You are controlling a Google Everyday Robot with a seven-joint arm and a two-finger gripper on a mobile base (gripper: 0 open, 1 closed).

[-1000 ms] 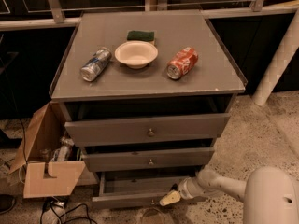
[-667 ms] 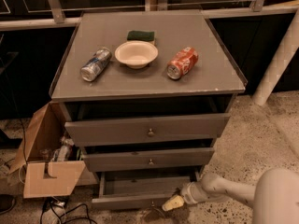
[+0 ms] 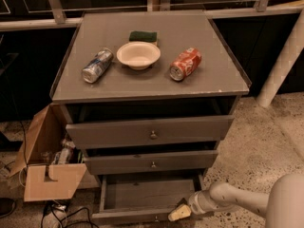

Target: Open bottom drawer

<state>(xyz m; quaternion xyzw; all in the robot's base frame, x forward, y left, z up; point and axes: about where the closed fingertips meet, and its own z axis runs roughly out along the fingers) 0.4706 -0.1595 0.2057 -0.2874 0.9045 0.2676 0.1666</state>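
Note:
The bottom drawer [image 3: 142,216] of the grey cabinet stands pulled out, its flat grey tray [image 3: 145,194] showing. Its front panel runs along the lower edge of the view, with a small knob [image 3: 156,218] barely visible at centre. My gripper [image 3: 179,213] sits at the right end of that front panel, at the drawer's front right corner, on a white arm [image 3: 228,198] coming in from the lower right. The mid-sized drawer [image 3: 152,161] and the tallest top drawer [image 3: 151,131] above are both slightly open.
On the cabinet top [image 3: 152,82] lie a silver-blue can [image 3: 97,65], a white bowl [image 3: 138,55], a green sponge [image 3: 143,36] and a red can [image 3: 185,63]. An open cardboard box [image 3: 50,167] with clutter stands left of the cabinet. Cables [image 3: 57,215] lie on the floor.
My gripper and arm have moved toward the camera, and the bottom drawer has slid further out, showing more of its tray.

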